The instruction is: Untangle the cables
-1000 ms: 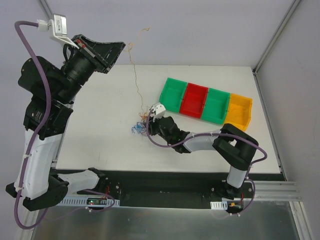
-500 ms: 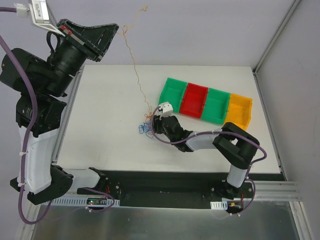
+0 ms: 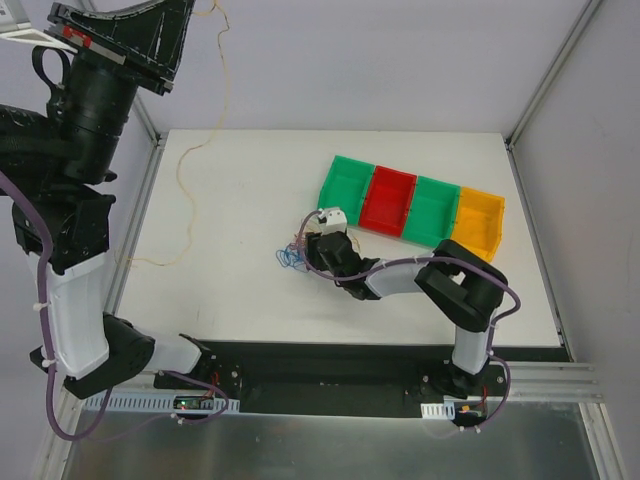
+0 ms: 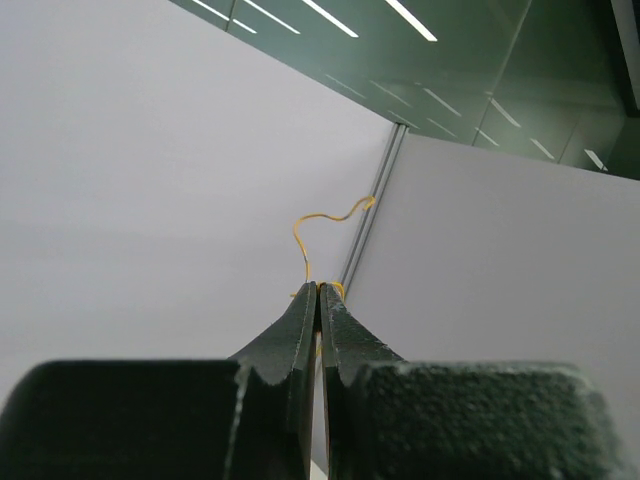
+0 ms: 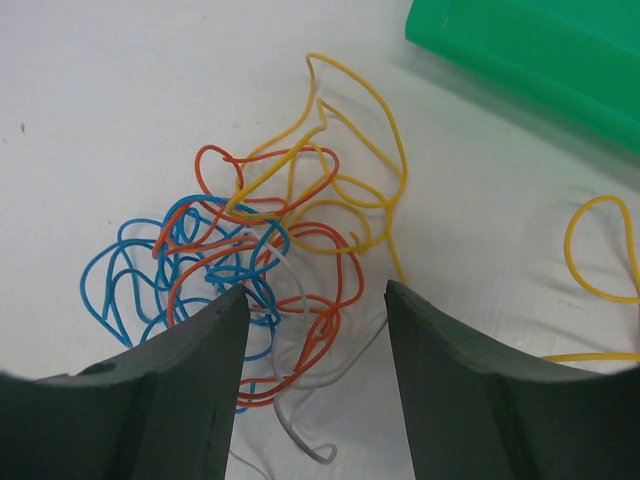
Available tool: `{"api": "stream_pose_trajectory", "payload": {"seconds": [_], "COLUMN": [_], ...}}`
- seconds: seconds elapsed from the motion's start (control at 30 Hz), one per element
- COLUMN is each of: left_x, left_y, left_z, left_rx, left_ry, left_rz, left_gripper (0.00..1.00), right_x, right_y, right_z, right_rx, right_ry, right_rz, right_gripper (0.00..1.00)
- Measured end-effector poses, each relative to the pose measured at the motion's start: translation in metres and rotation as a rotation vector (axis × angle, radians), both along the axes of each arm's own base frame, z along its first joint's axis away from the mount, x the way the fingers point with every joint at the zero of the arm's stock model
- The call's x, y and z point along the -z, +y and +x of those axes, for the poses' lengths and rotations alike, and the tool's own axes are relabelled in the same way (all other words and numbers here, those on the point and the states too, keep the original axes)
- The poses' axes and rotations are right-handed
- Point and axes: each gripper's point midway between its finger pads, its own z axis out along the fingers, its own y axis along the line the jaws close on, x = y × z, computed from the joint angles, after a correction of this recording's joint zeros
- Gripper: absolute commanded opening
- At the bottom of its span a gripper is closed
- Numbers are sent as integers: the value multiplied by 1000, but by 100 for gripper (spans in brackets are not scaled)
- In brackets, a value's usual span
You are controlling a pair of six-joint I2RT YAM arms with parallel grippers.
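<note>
The cables form a small knot (image 5: 270,250) of blue, orange-red, yellow and grey-white strands on the white table, left of the bins (image 3: 290,256). My right gripper (image 5: 315,300) stands open low over the knot, a finger on each side and nothing pinched (image 3: 304,250). High at the top left, my left gripper (image 4: 318,288) is shut on one long yellow-orange cable (image 4: 300,235). That cable (image 3: 224,70) hangs from the raised gripper (image 3: 188,10) and trails slack over the left part of the table.
A row of bins stands at the back right: green (image 3: 347,185), red (image 3: 390,200), green (image 3: 432,210), yellow (image 3: 480,222). The nearest green bin (image 5: 540,50) lies just beyond the knot. A loose yellow loop (image 5: 600,250) lies to its right.
My left arm has swung up and to the left with the yellow-orange cable, which has come away from the knot and now hangs slack at the left. The right gripper's jaws have widened.
</note>
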Motion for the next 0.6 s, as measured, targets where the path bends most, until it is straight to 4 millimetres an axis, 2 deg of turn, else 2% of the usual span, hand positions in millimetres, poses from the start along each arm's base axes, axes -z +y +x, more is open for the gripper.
{"api": "stream_pose_trajectory", "payload": {"seconds": [0.07,0.17,0.27,0.3,0.4,0.5,0.57,0.6], "left_x": [5,31,70,84,122,142,150,154], "left_y": [-3,-11,-23,-28,-51,-84,-112,-130], "left_z": [5,19,36,43,59,61,54,48], "left_rx": [1,2,13,27,104,245,357,421], "left_ry": [8,68,164,203,313,375,391,396], "left_rz": [5,37,78,87,117,150,181,200], "left_gripper": [0,0,0,0,0,0,0,0], "right_x": [5,4,-19,-34,-99,-173,-201,-207], "right_y": [0,-3,-13,-19,-45,-81,-111,-130], "right_z": [-1,-5,-12,-16,-32,-43,-47,-52], "right_rx": [-2,-10,-18,-20,-15,26,81,117], "right_ry": [17,35,30,20,-40,-101,-121,-123], "right_rz": [-12,-35,-39,-29,51,201,270,287], "right_gripper": [60,62,69,73,74,73,73,73]}}
